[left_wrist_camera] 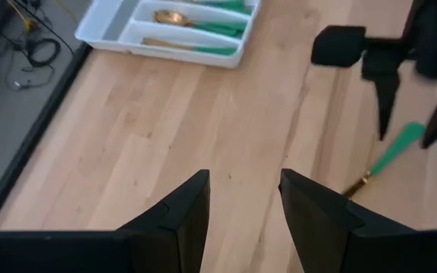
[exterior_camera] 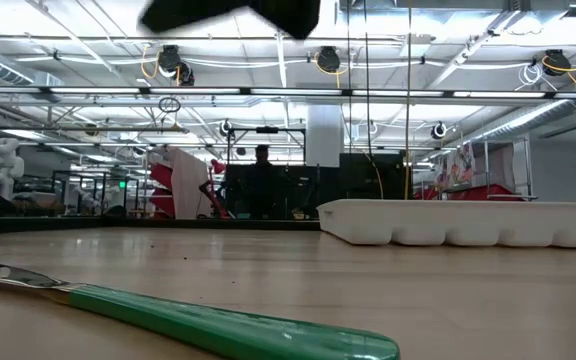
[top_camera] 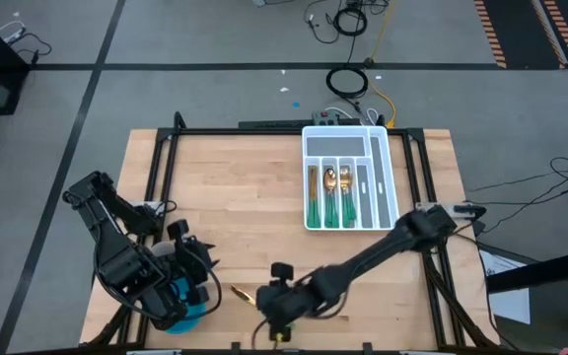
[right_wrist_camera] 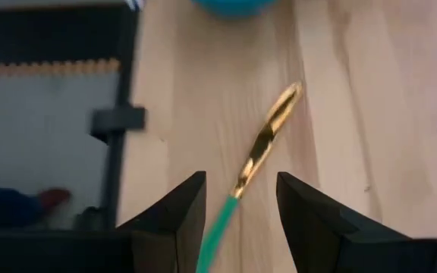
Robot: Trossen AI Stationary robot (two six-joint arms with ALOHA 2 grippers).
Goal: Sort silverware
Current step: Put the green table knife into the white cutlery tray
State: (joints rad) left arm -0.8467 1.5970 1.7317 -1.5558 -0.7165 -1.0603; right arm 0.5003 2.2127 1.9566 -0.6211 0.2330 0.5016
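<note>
1. R gripper (right_wrist_camera: 237, 208) at near edge, table centre; fingers apart, well above the teal-green handle of a gold-headed knife (right_wrist_camera: 260, 148) lying flat on the wood table (top_camera: 235, 187), not gripped.
2. L gripper (left_wrist_camera: 243, 205) near-left, fingers apart, empty.
3. White compartmented plastic tray (top_camera: 383, 173) far right, holds gold/teal cutlery (top_camera: 331, 197).

Industrial lab: exposed ceiling pipes (exterior_camera: 368, 90)

You see two black jointed arms, the left arm (top_camera: 116, 242) thick and blocky with loose black cables, the right arm (top_camera: 373, 251) long and slim; both have wedge-shaped matte black fingers (left_wrist_camera: 180, 220).
</note>
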